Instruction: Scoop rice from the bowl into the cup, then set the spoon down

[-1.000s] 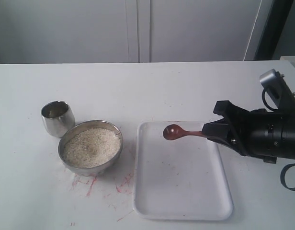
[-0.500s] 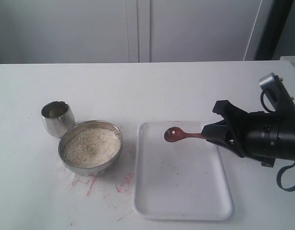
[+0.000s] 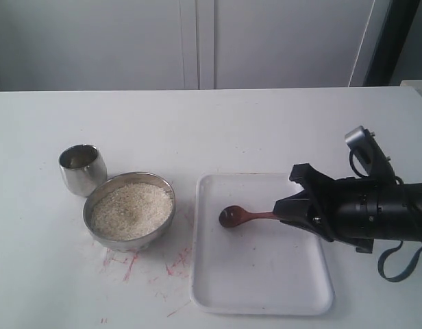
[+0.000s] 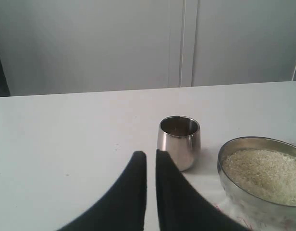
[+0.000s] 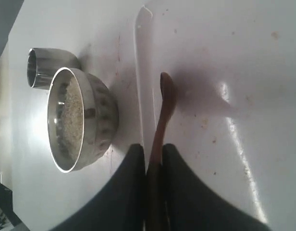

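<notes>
1. Lying low on or just over the white tray (image 3: pixel 266 281), the spoon (image 3: pixel 245 216) pointed its oval bowl toward the steel bowl (image 3: pixel 131 236); whether it touched the tray could not be told
2. Its look was slim, reddish-brown and glossy, with an empty scoop and a thin handle running straight back into the claw
3. The right gripper (image 3: pixel 285 210) was clamped on the handle's far end, its two dark fingers (image 5: pixel 133 163) pressed against the wood from either side
4. The step in hand read as the spoon at the tray, most likely about to be laid down; the cup's (image 3: pixel 82 169) inside was too dark to show whether rice had reached it, so a fresh pick-up could not be ruled out
5. If setting down, the next move called for settling the spoon flat, parting the fingers and backing off along the handle without dragging it
6. The rice (image 3: pixel 131 210) filled the bowl nearly to its rim, off-white and fairly level
7. The cup stood upright just beside the bowl, on the side away from the tray
8. The left gripper (image 4: pixel 149 156) hovered near the cup over the white table (image 3: pixel 197 123), fingers drawn together with only a slit between, holding nothing
</notes>
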{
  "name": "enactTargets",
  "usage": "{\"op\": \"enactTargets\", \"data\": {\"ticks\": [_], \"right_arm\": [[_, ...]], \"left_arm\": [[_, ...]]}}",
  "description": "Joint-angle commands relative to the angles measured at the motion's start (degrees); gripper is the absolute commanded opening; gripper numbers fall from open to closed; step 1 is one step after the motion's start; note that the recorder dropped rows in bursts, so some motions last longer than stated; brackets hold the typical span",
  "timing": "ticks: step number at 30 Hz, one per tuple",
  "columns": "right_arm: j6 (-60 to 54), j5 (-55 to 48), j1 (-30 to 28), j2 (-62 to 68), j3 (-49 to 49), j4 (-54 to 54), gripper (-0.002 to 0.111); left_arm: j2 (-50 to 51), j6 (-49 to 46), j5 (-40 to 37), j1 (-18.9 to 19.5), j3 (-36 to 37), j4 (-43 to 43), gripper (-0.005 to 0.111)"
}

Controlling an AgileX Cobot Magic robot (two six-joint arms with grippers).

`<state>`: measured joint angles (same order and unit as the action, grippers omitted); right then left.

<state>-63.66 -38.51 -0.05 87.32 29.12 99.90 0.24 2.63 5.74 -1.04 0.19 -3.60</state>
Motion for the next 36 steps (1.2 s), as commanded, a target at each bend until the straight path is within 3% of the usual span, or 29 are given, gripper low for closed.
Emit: {"op": "enactTargets", "data": {"ticks": [1, 12, 22, 30, 36], "right_arm": [[-3.25, -2.36, -0.55, 1.35, 1.06, 0.05, 0.0], [-3.18, -2.13, -0.55, 1.35, 2.24, 0.05, 0.001], [-2.92, -1.44, -0.55, 1.35, 2.24, 0.05, 0.025], [-2.92, -1.44, -0.55, 1.35, 2.24, 0.05, 0.035], [-2.92, 0.26, -0.55, 1.35, 2.24, 0.05, 0.035]], "left_arm": [[-0.24, 0.09, 0.27, -0.28, -0.19, -0.22, 0.014], [-0.24, 0.09, 0.27, -0.28, -0.19, -0.22, 0.014], [-0.24, 0.09, 0.27, -0.28, -0.19, -0.22, 0.014], [-0.24, 0.2, 0.27, -0.28, -0.19, -0.22, 0.014], [-0.24, 0.2, 0.27, -0.28, -0.19, -0.22, 0.014]]}}
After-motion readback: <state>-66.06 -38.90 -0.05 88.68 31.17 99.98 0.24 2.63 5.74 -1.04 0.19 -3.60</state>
